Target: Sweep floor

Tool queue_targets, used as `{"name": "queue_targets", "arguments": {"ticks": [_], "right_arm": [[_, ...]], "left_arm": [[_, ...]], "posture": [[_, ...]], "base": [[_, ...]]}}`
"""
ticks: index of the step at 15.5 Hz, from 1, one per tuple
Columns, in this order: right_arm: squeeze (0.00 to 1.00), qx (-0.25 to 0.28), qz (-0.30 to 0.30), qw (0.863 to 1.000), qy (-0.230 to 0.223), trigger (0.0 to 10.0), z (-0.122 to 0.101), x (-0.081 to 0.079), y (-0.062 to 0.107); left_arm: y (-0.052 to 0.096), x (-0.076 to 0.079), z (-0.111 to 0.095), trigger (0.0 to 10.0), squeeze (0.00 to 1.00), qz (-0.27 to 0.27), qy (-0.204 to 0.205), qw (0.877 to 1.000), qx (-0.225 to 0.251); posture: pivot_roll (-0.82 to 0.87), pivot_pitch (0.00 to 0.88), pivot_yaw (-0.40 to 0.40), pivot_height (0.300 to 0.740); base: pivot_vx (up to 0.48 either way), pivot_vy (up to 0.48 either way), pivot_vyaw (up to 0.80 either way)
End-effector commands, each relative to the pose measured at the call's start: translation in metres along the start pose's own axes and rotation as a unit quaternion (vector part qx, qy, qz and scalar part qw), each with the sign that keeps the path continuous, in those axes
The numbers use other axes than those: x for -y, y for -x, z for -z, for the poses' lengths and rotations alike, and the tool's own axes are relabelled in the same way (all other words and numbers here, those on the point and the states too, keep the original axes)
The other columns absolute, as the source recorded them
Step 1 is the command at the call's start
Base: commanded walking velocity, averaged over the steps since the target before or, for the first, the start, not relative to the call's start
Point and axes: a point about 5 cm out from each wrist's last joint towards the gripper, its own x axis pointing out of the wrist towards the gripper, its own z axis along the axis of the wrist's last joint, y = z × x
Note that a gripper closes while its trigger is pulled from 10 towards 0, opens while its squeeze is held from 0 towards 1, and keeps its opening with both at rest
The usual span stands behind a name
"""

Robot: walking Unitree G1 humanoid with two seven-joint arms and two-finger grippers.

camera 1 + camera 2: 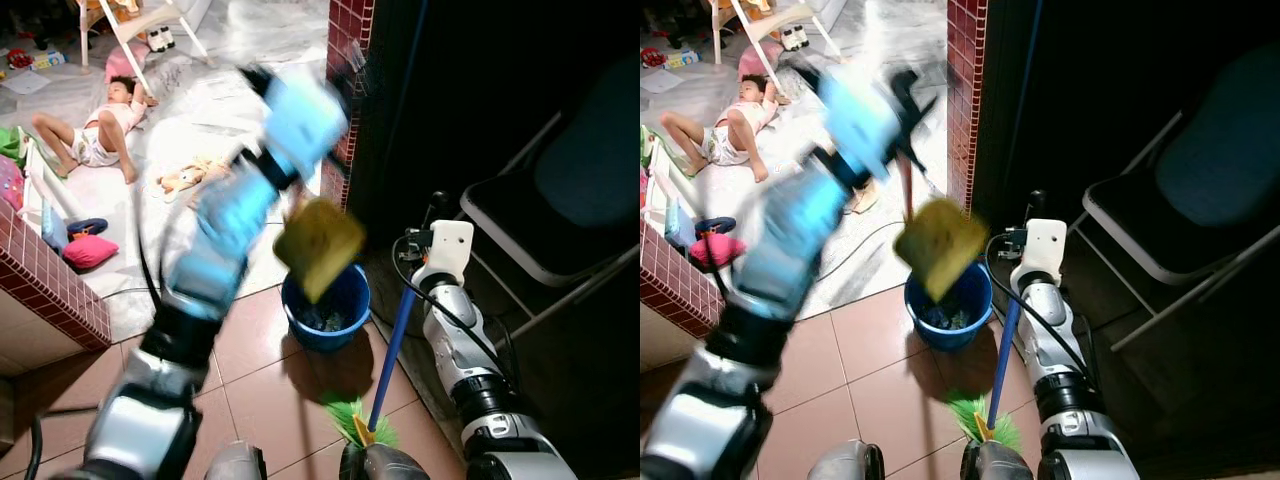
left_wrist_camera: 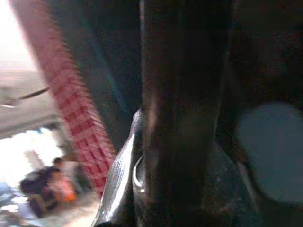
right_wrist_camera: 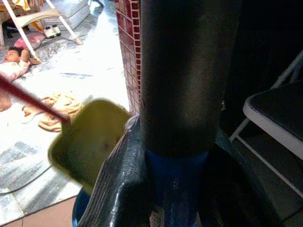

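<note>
Your left hand (image 1: pixel 262 80), blurred by motion, is raised high at the end of the outstretched silver arm and grips the thin red handle (image 1: pixel 906 190) of a yellow dustpan (image 1: pixel 318 243); how tightly its fingers close cannot be told from the blur. The dustpan hangs tilted below that hand, directly above a blue bucket (image 1: pixel 352 290) that stands on the terracotta floor tiles (image 1: pixel 255 395) and holds dark debris. Your right hand (image 1: pixel 437 205) is clenched around the blue broom handle (image 1: pixel 395 345), as the right wrist view shows the shaft (image 3: pixel 177 182) wedged between the black fingers (image 3: pixel 116 179). The handle runs down from that hand to the green bristles (image 1: pixel 352 415), which rest on the tiles just beside the bucket, on the side nearer your body. Beyond the left hand stands a red tiled pillar (image 1: pixel 348 40). Past your right hand, a folding chair (image 1: pixel 560 190) with a dark seat stands in the shaded area. Far beyond the left hand, a child (image 1: pixel 95 130) lies on the pale floor, near a white stand (image 1: pixel 140 30) and a soft toy (image 1: pixel 185 178); a pink cushion (image 1: pixel 88 250) lies beside a low tiled wall (image 1: pixel 50 285).
</note>
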Motion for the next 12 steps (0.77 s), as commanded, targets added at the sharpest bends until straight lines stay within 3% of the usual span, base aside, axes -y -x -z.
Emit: {"name": "queue_targets", "arguments": {"ticks": [1, 4, 6, 7, 10, 12], "right_arm": [[0.0, 0.037, -0.005, 0.999, -0.001, 10.0, -0.016, -0.003, -0.006], [0.0, 0.038, -0.007, 0.999, -0.003, 10.0, -0.015, -0.004, -0.007], [0.0, 0.037, -0.007, 0.999, -0.007, 10.0, -0.014, -0.005, -0.007], [0.0, 0.035, -0.007, 0.999, -0.011, 10.0, -0.012, -0.005, -0.006], [0.0, 0.033, -0.009, 0.999, -0.019, 10.0, -0.008, -0.005, -0.004], [0.0, 0.03, -0.016, 0.999, -0.025, 10.0, -0.007, -0.006, -0.003]], "left_arm": [[-0.008, -0.029, -0.032, 10.0, 0.0, -0.061, -0.046, 0.995, 0.071], [-0.005, -0.059, -0.04, 10.0, 0.0, -0.125, -0.095, 0.985, 0.069], [0.008, -0.078, -0.019, 10.0, 0.0, -0.171, -0.143, 0.975, -0.007], [0.026, -0.083, 0.001, 10.0, 0.0, -0.201, -0.14, 0.968, -0.056], [0.055, -0.081, 0.027, 10.0, 0.0, -0.225, -0.16, 0.955, -0.106], [0.071, -0.074, 0.051, 10.0, 0.0, -0.232, -0.137, 0.95, -0.157]], "posture": [[-0.02, 0.008, -0.023, 0.74], [-0.01, 0.001, -0.024, 0.74], [-0.01, 0.0, -0.022, 0.74], [-0.01, 0.0, -0.02, 0.74], [0.0, 0.0, -0.027, 0.74], [0.0, 0.003, -0.027, 0.74]], "base": [[0.0, 0.0, 0.0], [0.0, 0.0, 0.0], [0.0, 0.0, 0.0], [0.0, 0.0, 0.0], [0.0, 0.0, 0.0], [0.0, 0.0, 0.0]]}}
